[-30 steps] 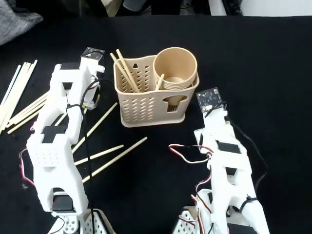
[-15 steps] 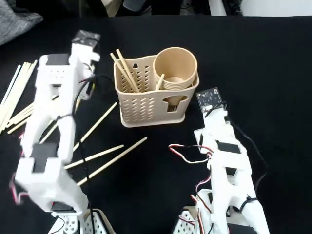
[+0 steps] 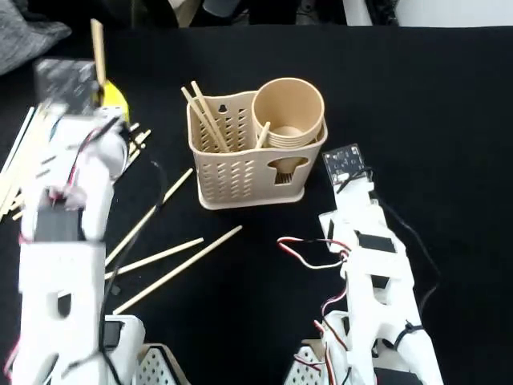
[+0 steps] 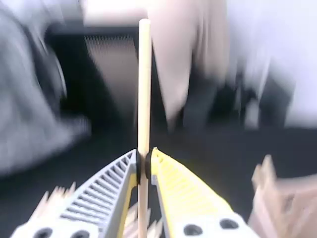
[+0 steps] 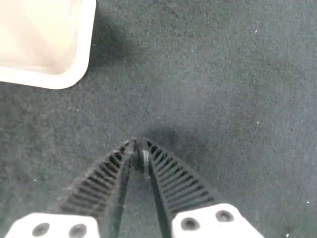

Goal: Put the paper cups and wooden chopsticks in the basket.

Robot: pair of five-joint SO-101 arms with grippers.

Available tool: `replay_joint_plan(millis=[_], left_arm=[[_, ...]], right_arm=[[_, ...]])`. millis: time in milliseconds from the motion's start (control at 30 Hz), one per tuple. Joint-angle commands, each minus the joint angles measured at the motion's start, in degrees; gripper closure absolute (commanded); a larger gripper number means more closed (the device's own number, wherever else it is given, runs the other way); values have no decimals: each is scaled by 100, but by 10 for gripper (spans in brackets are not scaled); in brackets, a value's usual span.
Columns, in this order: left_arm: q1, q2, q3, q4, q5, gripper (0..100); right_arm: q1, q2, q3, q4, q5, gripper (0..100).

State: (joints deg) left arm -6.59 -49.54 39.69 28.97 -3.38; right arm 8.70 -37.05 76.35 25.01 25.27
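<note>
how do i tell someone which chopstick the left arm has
Find the beige basket in the middle of the black table, then look to its left. The left gripper is shut on one chopstick, which stands upright in the air while the loose chopsticks lie flat.

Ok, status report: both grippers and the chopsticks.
Left gripper shut on one wooden chopstick, left of basket. Right gripper shut, empty. Loose chopsticks on table.

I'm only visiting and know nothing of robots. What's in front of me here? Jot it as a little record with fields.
Left gripper: shut on a wooden chopstick, upright above the table.
Right gripper: shut, empty, beside the basket.
Basket contents: paper cups and a few chopsticks.
Loose chopsticks: lying on the table near the basket.
</note>
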Motion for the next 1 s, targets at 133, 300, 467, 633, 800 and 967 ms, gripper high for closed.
replay_joint_plan(millis=[133,300,467,633,800,967], left_arm=[[813,-1987,699,-2470,404,971],[1710,-1916,382,-2567,378,971],[2114,-1169,523,-2567,378,971],[2158,-360,954,-2585,413,971],[2132,-18,1165,-2462,413,920],[2105,53,119,-211,1046,796]], right_arm=[[79,-119,-13,-53,44,986],[79,-119,13,-70,44,986],[79,-145,31,-79,44,986],[79,-145,31,-88,44,986],[79,-136,31,-88,44,986],[79,-136,31,-88,44,986]])
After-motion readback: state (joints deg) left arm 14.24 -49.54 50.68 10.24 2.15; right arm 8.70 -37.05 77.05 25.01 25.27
